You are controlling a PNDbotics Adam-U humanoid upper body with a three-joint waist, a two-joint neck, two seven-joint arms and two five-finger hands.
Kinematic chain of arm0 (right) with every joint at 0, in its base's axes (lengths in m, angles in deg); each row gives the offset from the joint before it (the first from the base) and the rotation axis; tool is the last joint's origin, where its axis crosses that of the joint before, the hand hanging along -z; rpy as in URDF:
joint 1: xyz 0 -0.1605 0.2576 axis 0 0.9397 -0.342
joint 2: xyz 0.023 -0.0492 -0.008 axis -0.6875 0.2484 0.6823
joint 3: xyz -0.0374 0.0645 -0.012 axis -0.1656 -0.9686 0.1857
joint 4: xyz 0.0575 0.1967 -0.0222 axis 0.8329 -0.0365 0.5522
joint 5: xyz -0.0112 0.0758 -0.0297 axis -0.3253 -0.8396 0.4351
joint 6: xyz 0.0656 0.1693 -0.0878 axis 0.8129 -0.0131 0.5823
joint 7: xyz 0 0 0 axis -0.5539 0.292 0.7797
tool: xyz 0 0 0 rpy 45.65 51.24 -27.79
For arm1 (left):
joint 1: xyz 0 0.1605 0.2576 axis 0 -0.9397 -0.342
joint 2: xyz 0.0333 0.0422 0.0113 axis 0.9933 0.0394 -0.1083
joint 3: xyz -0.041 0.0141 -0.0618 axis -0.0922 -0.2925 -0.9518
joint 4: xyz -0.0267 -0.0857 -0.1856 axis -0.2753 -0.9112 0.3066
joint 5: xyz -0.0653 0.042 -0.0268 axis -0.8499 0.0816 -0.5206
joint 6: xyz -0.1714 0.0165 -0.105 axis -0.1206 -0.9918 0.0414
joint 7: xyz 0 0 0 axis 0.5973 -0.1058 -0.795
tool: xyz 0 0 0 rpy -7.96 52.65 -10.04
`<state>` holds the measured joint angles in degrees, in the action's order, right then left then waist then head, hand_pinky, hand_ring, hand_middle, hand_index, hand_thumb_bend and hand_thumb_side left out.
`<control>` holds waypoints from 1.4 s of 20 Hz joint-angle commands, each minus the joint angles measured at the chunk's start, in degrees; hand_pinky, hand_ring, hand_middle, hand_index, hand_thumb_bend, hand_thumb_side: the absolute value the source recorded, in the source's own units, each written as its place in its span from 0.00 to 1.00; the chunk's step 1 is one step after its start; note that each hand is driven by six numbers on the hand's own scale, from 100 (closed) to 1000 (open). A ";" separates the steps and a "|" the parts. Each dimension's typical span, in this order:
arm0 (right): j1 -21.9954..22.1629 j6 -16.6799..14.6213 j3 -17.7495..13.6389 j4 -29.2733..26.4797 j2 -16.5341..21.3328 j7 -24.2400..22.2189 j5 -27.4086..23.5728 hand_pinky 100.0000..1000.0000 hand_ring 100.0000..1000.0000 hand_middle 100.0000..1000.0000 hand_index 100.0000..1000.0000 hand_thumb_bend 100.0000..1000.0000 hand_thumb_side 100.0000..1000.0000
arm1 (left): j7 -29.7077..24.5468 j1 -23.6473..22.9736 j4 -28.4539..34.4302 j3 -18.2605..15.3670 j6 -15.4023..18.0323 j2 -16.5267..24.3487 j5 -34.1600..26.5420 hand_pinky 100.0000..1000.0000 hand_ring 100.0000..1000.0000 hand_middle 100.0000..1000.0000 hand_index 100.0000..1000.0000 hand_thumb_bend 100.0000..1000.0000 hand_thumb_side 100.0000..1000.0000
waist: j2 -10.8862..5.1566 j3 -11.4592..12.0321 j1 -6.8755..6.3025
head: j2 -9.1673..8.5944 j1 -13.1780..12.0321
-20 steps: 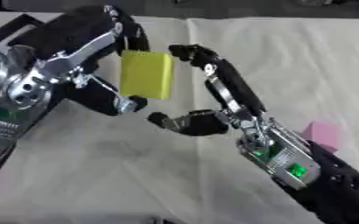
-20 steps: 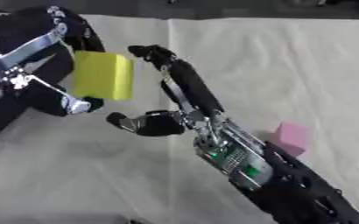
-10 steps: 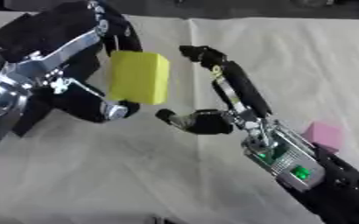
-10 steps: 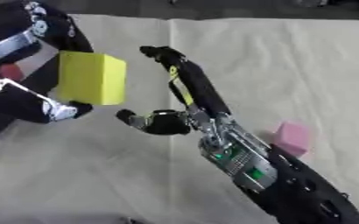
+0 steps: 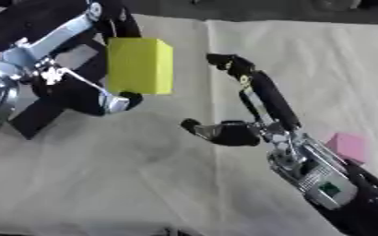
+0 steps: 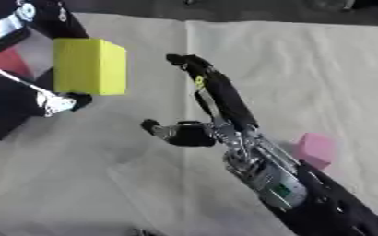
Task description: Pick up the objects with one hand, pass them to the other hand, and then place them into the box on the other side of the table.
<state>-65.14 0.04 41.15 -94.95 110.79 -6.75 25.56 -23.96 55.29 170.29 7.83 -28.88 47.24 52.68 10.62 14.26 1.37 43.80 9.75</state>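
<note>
A yellow block (image 5: 140, 65) hangs above the cloth at the upper left, and my left hand (image 5: 71, 83) is shut on it, thumb under its lower edge. My right hand (image 5: 253, 115) reaches in from the lower right and stands open, fingers curved over to the left and thumb out to the left, a short gap right of the block and not touching it. A pink block (image 5: 348, 147) lies on the cloth beside my right forearm. At the left edge a red thing (image 6: 11, 62) shows behind my left hand.
A cream cloth (image 5: 321, 64) with a lengthwise fold covers the table. Its far edge meets a dark strip (image 5: 265, 9) at the top. My right forearm (image 5: 329, 189) crosses the lower right corner.
My left hand has carried the yellow block away to the left, widening the gap to my right hand. The right hand has stayed open and hardly moved.
</note>
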 commanded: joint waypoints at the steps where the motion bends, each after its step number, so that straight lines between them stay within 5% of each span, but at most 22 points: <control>1: -0.19 -0.45 -0.57 -1.05 1.17 0.09 0.47 0.81 0.81 0.78 0.88 0.61 0.19 | 0.84 0.34 0.94 -1.73 -0.59 2.53 -0.31 0.70 0.52 0.46 0.31 0.26 0.00 | -1.33 -0.12 -0.12 | 0.31 -0.74; 20: 1.55 -3.77 -0.10 -1.05 1.28 1.07 1.55 0.80 0.79 0.75 0.85 0.63 0.13 | 6.14 -3.36 -4.52 -9.32 -7.76 12.92 -9.75 0.74 0.51 0.47 0.29 0.28 0.00 | -0.28 -3.06 1.74 | 0.31 -4.15; 28: 1.86 -5.29 -4.11 -1.05 0.91 6.89 -0.71 0.79 0.79 0.75 0.82 0.62 0.09 | 10.00 -4.87 -8.61 -10.60 -7.41 15.65 -12.53 0.74 0.51 0.48 0.29 0.28 0.00 | 0.54 -4.69 2.38 | 0.31 -7.69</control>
<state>-62.73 -5.08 38.28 -94.95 110.80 -0.91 25.38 -14.74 49.78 161.83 -1.56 -36.39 60.86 40.64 11.91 9.55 4.05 43.80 2.66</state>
